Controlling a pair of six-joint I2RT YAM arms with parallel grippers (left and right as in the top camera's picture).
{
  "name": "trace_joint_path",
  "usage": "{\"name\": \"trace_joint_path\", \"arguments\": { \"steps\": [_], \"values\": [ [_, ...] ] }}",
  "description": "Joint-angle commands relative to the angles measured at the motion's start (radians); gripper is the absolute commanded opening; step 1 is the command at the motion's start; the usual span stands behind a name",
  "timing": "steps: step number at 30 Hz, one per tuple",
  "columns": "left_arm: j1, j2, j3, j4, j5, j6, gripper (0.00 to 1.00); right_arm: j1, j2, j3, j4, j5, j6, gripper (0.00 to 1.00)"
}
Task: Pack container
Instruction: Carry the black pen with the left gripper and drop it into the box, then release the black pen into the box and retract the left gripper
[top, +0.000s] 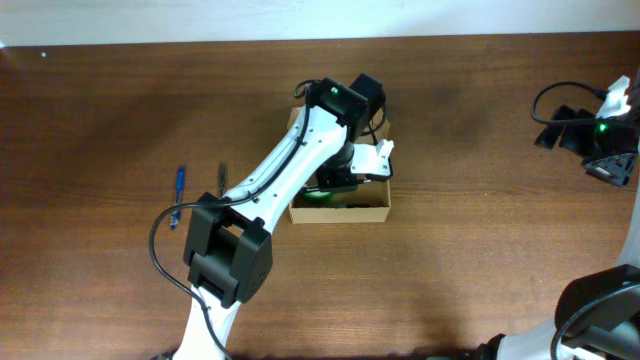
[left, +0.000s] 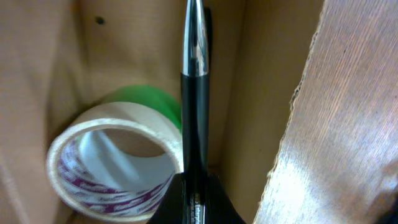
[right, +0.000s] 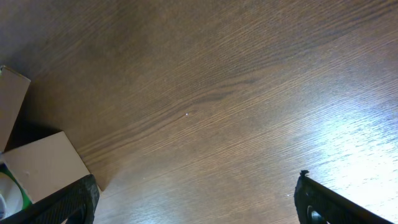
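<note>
Brown wood grain of the table (top: 480, 120) runs under everything we see. At the left lies a blue pen (top: 179, 184), and just to its right a thin dark object (top: 222, 176) too small for us to identify. Near the middle, toward the far side, sits the container (top: 340, 213), a tan cardboard box standing open, with the left arm stretched across it and the left gripper (left: 196, 202) held above it. Through the left wrist camera we look into the box. On the left a whitish tape roll (left: 112, 165) with purple print on its core lies flat. Its outer side (left: 146, 99) is green. Just right of it is a black pen (left: 195, 137) with a chrome end, clamped between the left gripper's fingers and pointing along the cardboard wall. Whether its far end touches the box we cannot tell. At the right, well apart from the container, the right gripper (right: 196, 211) hovers over bare wood, its fingers spread wide with nothing between them. Its camera catches a pale flap of the container and a sliver of green at its lower left.
</note>
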Motion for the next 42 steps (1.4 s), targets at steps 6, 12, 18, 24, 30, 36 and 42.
{"name": "trace_joint_path", "arguments": {
  "steps": [6, 12, 18, 24, 30, 36, 42],
  "values": [
    [-0.009, -0.002, -0.077, 0.013, 0.039, -0.029, 0.02, -0.003, 0.005, -0.005, 0.0, -0.009, 0.001, 0.99],
    [-0.015, -0.002, -0.089, 0.027, 0.042, -0.032, 0.07, -0.003, 0.005, -0.005, 0.0, -0.009, 0.002, 0.99],
    [-0.026, -0.002, -0.089, 0.029, 0.037, -0.032, 0.3, -0.003, 0.005, -0.005, 0.0, -0.009, 0.001, 0.99],
    [-0.026, -0.006, -0.089, 0.006, -0.097, -0.118, 0.47, -0.003, 0.005, -0.005, 0.0, -0.009, 0.001, 0.99],
    [-0.018, -0.154, -0.089, 0.014, -0.268, -0.243, 0.48, -0.003, 0.005, -0.005, 0.0, -0.009, 0.001, 0.99],
    [0.124, -0.534, -0.089, 0.093, -0.217, -0.348, 0.6, -0.003, 0.005, -0.005, 0.0, -0.009, 0.001, 0.99],
    [0.462, -0.68, -0.106, 0.088, -0.177, -0.644, 0.6, -0.003, 0.005, -0.005, 0.0, -0.009, 0.001, 0.99]
  ]
}}
